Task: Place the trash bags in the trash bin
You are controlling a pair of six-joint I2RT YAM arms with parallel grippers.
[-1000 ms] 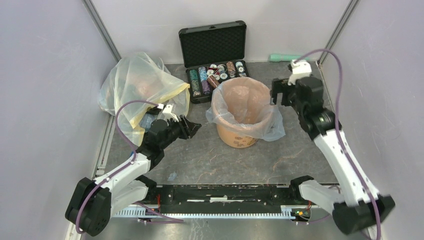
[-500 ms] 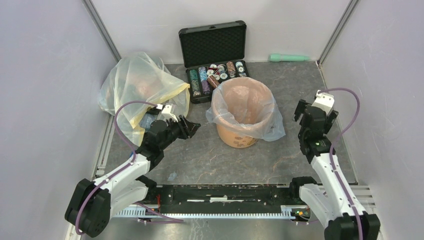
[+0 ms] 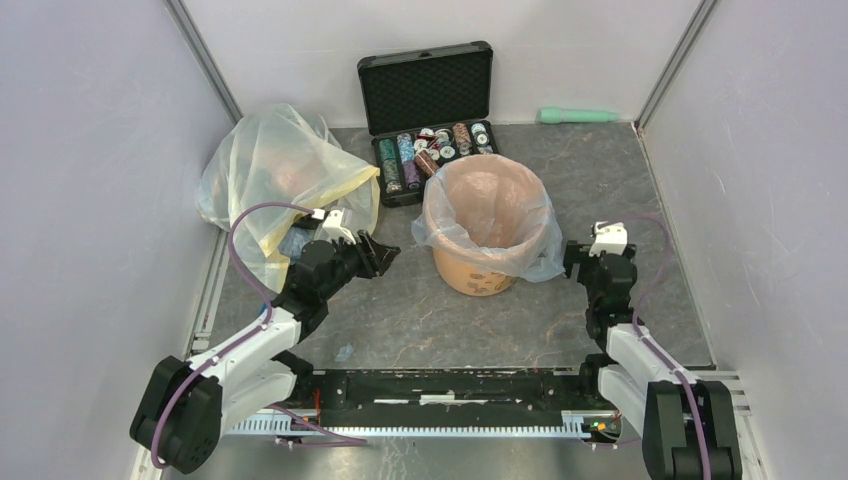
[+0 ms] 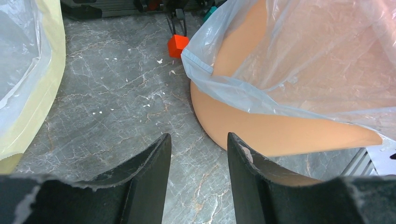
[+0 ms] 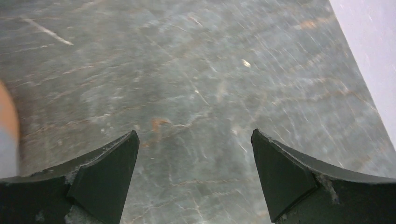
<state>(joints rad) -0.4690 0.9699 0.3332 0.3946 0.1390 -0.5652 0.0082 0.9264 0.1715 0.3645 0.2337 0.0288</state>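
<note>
Grey table (image 3: 450,310) — bin (image 3: 475,275) lined with blue bag (image 3: 545,262); left gripper (image 4: 198,140), right gripper (image 5: 194,135) agape, empty.

We log this as a robot test cell in a lab. Evidence: plain pale wall panels (image 3: 90,200) on 3 sides, joined at the back corners by bare metal posts (image 3: 205,60). The grey marble-look tabletop (image 3: 440,320) forms the floor of the enclosure. The left arm (image 3: 270,330) and right arm (image 3: 625,340) are bolted to a black rail (image 3: 450,385) at the near edge, w/ purple cables (image 3: 237,240) looping loose beside them. Contents are a mixed lot of props: bag-lined bucket (image 3: 475,275), big yellowish bag (image 3: 270,165), open black case (image 3: 428,90) w/ rows of coloured discs, and a green item (image 3: 578,116) at the back wall.
</note>
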